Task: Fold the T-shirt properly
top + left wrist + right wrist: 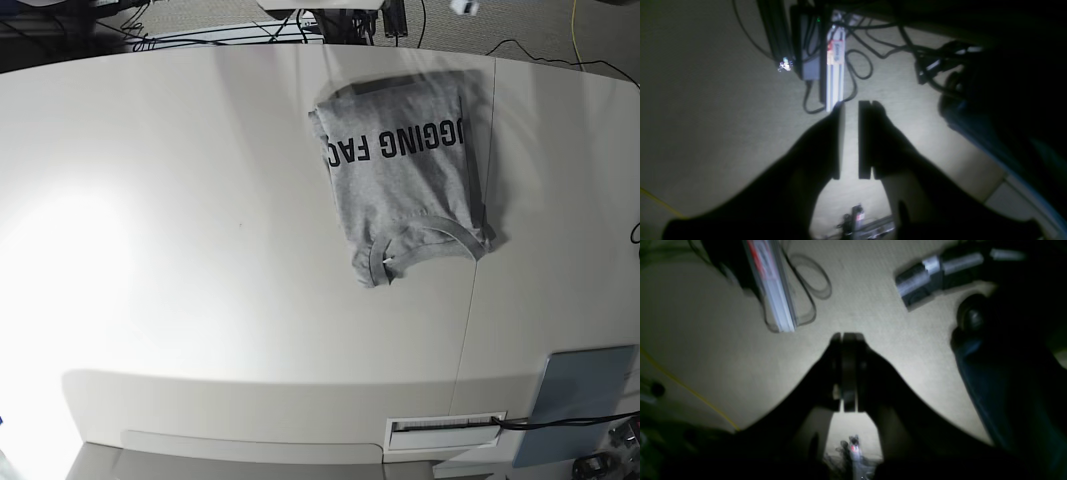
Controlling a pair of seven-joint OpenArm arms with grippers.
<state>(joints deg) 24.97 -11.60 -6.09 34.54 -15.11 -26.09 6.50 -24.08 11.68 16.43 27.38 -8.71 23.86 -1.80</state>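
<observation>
The left pincer is slightly parted, the right pincer closed empty; the T-shirt lies folded on the counter.

The T-shirt is heather grey and lies folded into a compact, roughly rectangular bundle on the white table, toward the far right part of it in the base view. Black block capitals run across its upper face, reading upside down from this side. The ribbed crew neck sits at the near end, curved and open toward the camera. A thin layer of fabric edges out along the right side.
</observation>
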